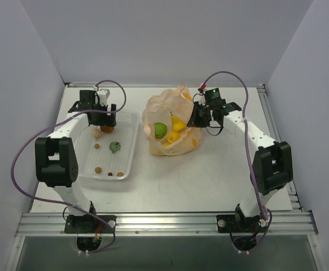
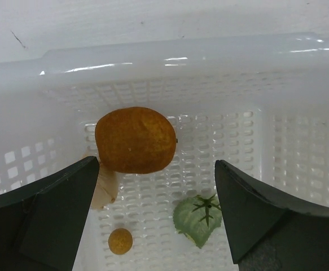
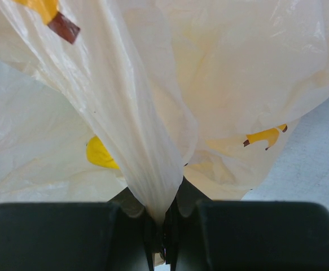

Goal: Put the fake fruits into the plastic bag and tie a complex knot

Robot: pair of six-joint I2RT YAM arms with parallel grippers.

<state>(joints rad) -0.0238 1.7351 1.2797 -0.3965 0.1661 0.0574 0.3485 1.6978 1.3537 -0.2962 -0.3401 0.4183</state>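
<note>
- Plastic bag [image 1: 170, 121]: seen resting on the table [image 1: 209, 175] at mid-depth, just right of the white mesh tray [image 1: 131, 148], with its mouth held open toward the camera.
- A green round fruit [image 1: 161, 130] and yellow fruits [image 1: 176, 127] are seen lying inside the bag.
- The right arm is stretched forward from its base at the near edge, bent at the elbow and angled inward to the left, so that the right gripper [image 1: 200, 116] is set at the bag's right edge.
- In the right wrist view the right gripper [image 3: 163, 226] is seen with its jaws pressed together on a gathered fold of the plastic bag [image 3: 209, 84].
- The left arm is raised at the elbow and reached forward, with the wrist turned down over the far end of the tray.
- The left gripper [image 1: 106, 121] is held with its jaws wide apart, and nothing is gripped.
- An orange-brown fruit [image 2: 135, 140] is seen on the tray floor just beyond the left gripper [image 2: 156, 192], roughly between the lines of the two fingers [image 2: 57, 209]; whether it is touched cannot be told.
- A small green leafy piece [image 2: 201, 217] and a tiny brown nut-like bit [image 2: 120, 241] are seen lying on the tray [image 2: 209, 62] floor below the jaws.
- Markings: yellow banana prints [image 3: 264, 136] with brown tips are seen on the bag's film.
</note>
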